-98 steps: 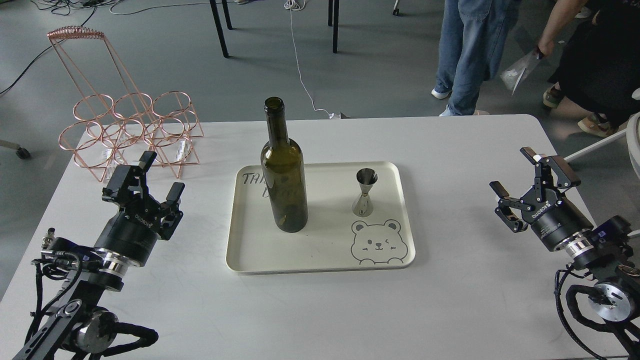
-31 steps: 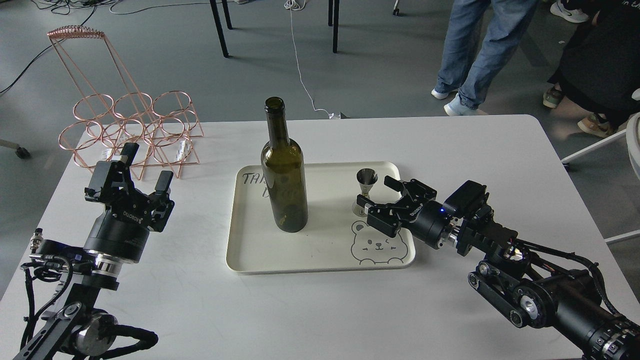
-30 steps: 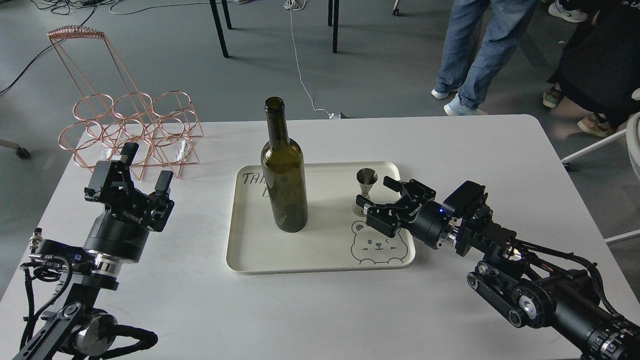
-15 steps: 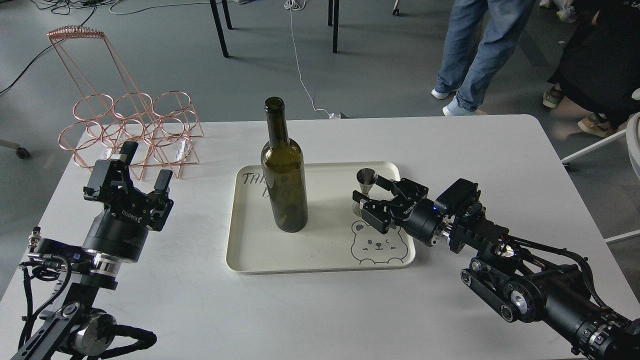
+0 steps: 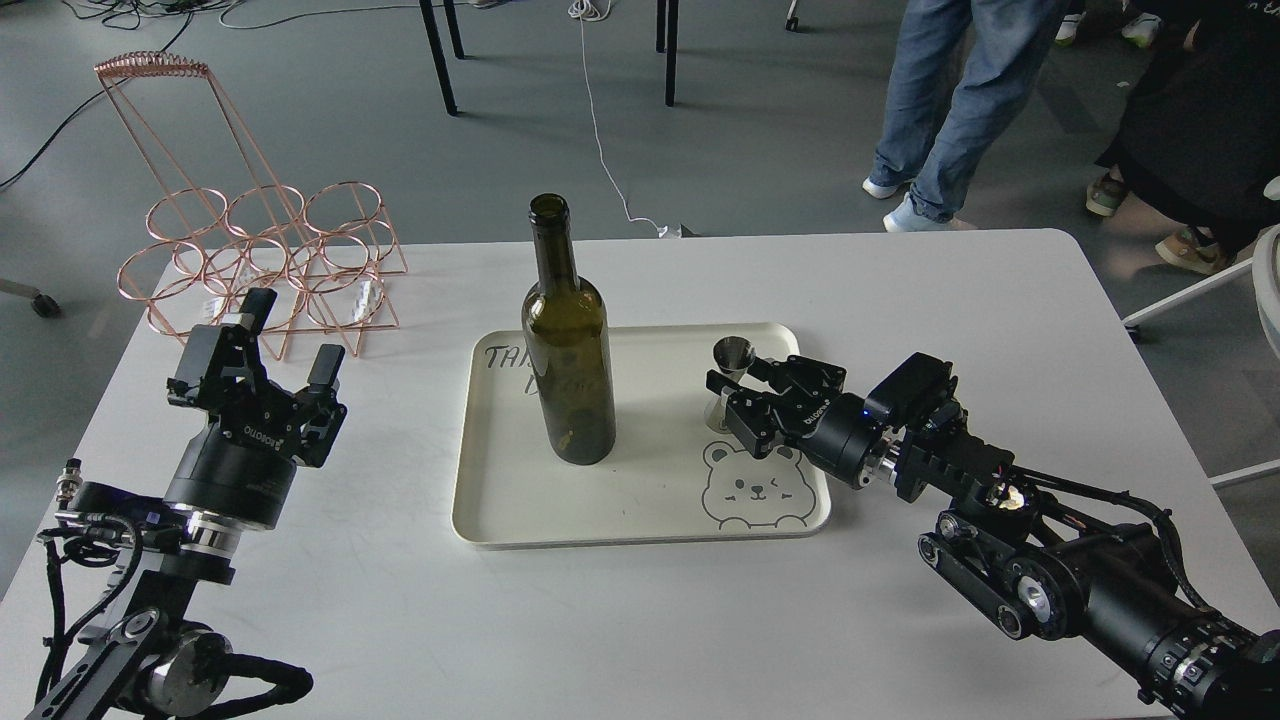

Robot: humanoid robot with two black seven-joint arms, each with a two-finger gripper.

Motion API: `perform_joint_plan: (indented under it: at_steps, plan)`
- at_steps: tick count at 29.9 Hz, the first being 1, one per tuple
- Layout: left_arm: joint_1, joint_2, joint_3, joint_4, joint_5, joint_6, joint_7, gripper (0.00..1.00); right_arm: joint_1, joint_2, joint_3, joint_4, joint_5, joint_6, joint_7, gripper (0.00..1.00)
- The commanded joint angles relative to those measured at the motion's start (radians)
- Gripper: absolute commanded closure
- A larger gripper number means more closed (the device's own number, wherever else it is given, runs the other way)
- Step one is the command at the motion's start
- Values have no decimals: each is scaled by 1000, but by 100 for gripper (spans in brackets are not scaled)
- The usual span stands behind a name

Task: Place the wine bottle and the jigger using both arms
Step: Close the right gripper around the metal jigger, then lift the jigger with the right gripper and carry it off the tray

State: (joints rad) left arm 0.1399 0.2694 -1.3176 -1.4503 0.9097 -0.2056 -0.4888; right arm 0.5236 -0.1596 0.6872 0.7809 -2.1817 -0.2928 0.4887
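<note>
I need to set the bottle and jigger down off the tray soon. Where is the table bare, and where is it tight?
Bare table lies along the near edge below the tray, and behind it toward the far right corner. It is tight at the far left by the copper wire rack, and around the jigger, where the right gripper reaches in.

In front of me the white table (image 5: 900,300) has rounded far corners and a plain matte top. A cream tray (image 5: 480,520) lies flat at its middle, long sides running across my view, with a bear drawing in its near right corner and dark handwriting at its far left. A copper wire rack (image 5: 265,265) stands on the table's far left corner, well apart from the tray.
</note>
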Motion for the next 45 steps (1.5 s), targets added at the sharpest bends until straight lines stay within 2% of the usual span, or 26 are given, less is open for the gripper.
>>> perform_joint_plan:
  at_steps: [1,6,17,26,33,45]
  plan:
    - [0,-1,0,-1,0,2,0,2,1,0,0,-8,0,-12,0,65]
    - [0,-1,0,-1,0,0,0,2,4,2,2,-9,0,-22,0,74]
    - [0,-2,0,-5,0,0,0,2,22,-15,38,37,0,-65,0,74]
    - [0,-2,-2,-5,0,0,0,2,-7,-172,160,142,0,-66,0,73]
    - [1,-6,-2,-5,0,0,0,2,-135,-310,244,207,0,-87,0,72]
    - [1,-7,0,-9,-2,0,0,2,-229,-350,290,141,0,-167,0,72]
